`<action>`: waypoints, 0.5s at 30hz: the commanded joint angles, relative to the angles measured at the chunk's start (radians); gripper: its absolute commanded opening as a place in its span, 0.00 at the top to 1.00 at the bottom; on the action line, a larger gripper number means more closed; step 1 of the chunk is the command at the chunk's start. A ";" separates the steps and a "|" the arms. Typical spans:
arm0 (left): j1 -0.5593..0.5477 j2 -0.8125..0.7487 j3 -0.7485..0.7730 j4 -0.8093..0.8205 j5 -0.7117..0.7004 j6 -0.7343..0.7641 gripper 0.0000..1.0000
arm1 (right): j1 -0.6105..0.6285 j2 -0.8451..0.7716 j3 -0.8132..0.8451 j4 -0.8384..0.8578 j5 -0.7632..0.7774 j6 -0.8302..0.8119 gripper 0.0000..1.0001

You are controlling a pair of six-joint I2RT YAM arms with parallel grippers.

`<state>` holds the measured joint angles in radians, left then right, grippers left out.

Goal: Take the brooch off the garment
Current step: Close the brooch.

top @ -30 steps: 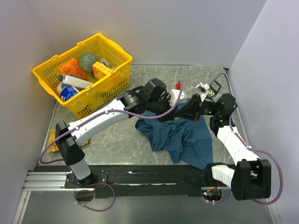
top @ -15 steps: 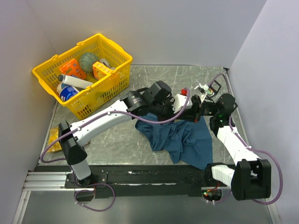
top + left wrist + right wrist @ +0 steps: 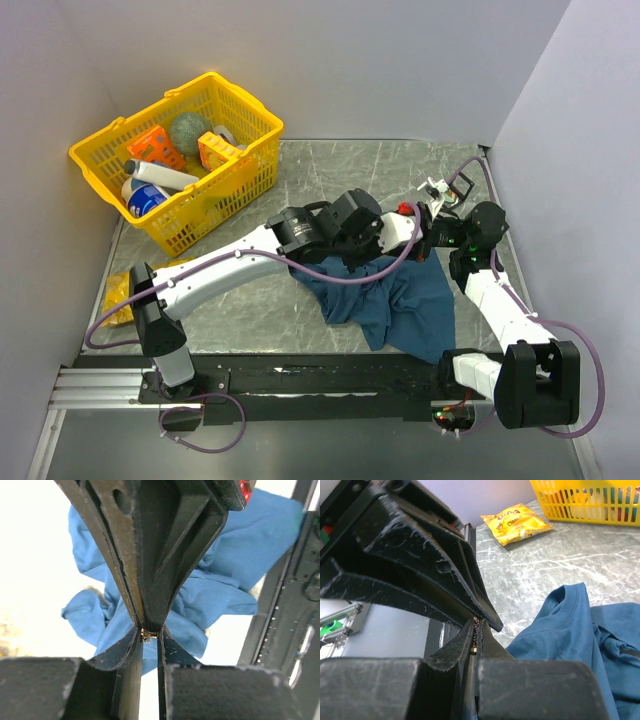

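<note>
My right gripper (image 3: pixel 474 626) is clamped on the tiny gold brooch (image 3: pixel 147 636), tip to tip with my left gripper (image 3: pixel 150 632), which nips it too, over the limp garment (image 3: pixel 410 300), and since it looks light and slippery, I pinch its body.

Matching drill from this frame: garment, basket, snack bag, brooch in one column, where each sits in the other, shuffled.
1 garment
2 basket
3 snack bag
4 brooch

A far left corner of the table
B pinched between the left fingers
C crumpled mid-table, under the arms
D flat at the table's near left

Pairs: 1-C, 2-A, 3-D, 4-B
</note>
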<state>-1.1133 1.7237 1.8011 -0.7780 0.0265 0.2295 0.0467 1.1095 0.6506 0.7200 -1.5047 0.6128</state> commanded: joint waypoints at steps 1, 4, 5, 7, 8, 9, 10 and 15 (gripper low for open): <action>-0.054 0.068 0.020 0.093 -0.057 0.070 0.99 | 0.030 -0.010 0.021 0.084 -0.074 0.113 1.00; -0.066 0.096 0.055 0.028 -0.039 0.083 0.95 | 0.030 -0.007 0.024 0.088 -0.074 0.117 1.00; -0.066 0.102 0.064 0.016 -0.034 0.085 0.93 | 0.028 -0.005 0.023 0.093 -0.075 0.122 1.00; -0.068 0.102 0.072 0.009 0.009 0.082 0.80 | 0.028 -0.002 0.023 0.107 -0.075 0.137 1.00; -0.068 0.097 0.072 0.011 0.022 0.082 0.73 | 0.028 0.000 0.023 0.119 -0.075 0.143 1.00; -0.068 0.091 0.073 0.010 0.030 0.083 0.69 | 0.028 0.000 0.023 0.122 -0.077 0.145 1.00; -0.068 0.089 0.076 0.006 0.039 0.090 0.64 | 0.030 -0.002 0.021 0.122 -0.077 0.150 1.00; -0.068 0.073 0.084 0.005 0.043 0.094 0.54 | 0.028 -0.010 0.021 0.119 -0.078 0.146 1.00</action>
<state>-1.1507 1.7676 1.8610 -0.8547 -0.0158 0.3058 0.0460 1.1213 0.6483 0.7597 -1.5124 0.7177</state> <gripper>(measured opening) 0.438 0.042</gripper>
